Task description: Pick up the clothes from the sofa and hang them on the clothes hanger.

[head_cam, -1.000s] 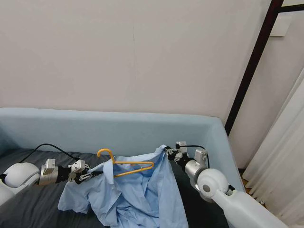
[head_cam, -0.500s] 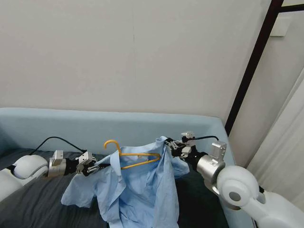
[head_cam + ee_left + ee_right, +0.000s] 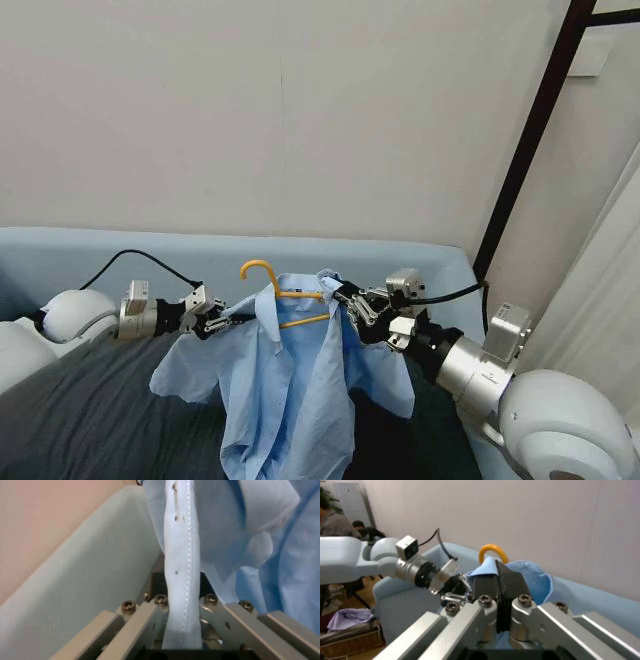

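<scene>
1. Now, nearest me, the blue shirt (image 3: pixel 290 400) hangs open between my two arms. Its tail droops toward the dark seat of the sofa (image 3: pixel 70 440).
2. My left end effector (image 3: pixel 222 320) is closed tight on a seamed edge at one shoulder of the shirt. My right end effector (image 3: pixel 342 298) is clamped on a fold at the other shoulder.
3. The yellow hanger (image 3: pixel 290 297) sits in the neck of the shirt between them, hook upward. I judge that only the cloth carries it.
4. If I pull my arms apart unevenly or tilt one side, the hanger could tip out of the collar. The thin fold on the left could also slip free under the shirt's weight, and the low tail could drag on the seat.
5. The pale backrest (image 3: pixel 100 265) stands close behind the hook and might catch it. Beyond it is the bare wall (image 3: pixel 300 120). A dark post (image 3: pixel 525 140) and a curtain (image 3: pixel 600 300) crowd my right side.
</scene>
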### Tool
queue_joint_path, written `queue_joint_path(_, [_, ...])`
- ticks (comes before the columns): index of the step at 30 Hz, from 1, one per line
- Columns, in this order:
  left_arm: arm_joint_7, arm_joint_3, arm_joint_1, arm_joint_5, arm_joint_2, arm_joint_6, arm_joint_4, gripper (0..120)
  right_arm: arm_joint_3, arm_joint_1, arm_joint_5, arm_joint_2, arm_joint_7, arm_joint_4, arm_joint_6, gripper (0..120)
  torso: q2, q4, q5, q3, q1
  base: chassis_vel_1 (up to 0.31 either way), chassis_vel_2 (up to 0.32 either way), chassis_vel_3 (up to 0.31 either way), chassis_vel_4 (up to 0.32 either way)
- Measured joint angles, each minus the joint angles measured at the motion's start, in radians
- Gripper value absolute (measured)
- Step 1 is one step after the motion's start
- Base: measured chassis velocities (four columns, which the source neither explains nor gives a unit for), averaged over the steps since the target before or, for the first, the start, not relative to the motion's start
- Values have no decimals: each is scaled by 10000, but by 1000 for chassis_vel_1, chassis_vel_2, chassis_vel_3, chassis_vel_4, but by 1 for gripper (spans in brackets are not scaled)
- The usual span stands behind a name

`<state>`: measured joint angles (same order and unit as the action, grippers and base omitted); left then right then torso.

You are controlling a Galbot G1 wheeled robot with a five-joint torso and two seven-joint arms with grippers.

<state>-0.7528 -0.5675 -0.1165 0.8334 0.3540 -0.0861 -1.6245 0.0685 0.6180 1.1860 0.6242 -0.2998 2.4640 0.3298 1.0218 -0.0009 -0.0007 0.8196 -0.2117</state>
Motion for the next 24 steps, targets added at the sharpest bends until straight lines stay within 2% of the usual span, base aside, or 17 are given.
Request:
queue_joint_path(2, [41, -139, 222, 61, 19, 43, -47, 1, 29, -43, -3, -64, 26, 70, -15, 0, 0, -1, 2, -1, -1, 0, 0, 0, 0])
queue_joint_path(4, [163, -915, 1184, 357, 115, 144, -147, 1, 160, -44, -229, -284, 183, 266, -72, 0, 0, -4, 1, 0, 0, 0, 0, 0, 0])
queue_joint_path(6, [257, -2176, 2682, 830, 170, 192, -277, 1, 359, 207, -1028, -504, 548, 308, -273, 0, 0, -4, 1, 0, -1, 0, 0, 0, 0])
queue_joint_path(7, [257, -2176, 2682, 830, 170, 192, -277, 1, 359, 207, -1028, -504, 548, 308, -273, 0, 0, -4, 1, 0, -1, 0, 0, 0, 0])
queue_joint_path(9, [265, -2928, 3837, 1168, 189, 196, -449, 1, 577, 414, -1858, -640, 824, 191, -441, 0, 1, -5, 7, 0, 0, 0, 0, 0, 0])
queue_joint_path(12, [262, -3254, 4578, 1459, 226, 239, -664, 1, 843, 610, -2806, -722, 991, -76, -605, 0, 1, -3, 2, 0, 0, 0, 0, 0, 0])
queue_joint_path(24, [230, -3843, 5811, 1684, 257, 199, -965, 1, 1587, 562, -4125, -508, 839, -790, -593, 0, 0, -2, 2, 0, -1, 0, 0, 0, 0])
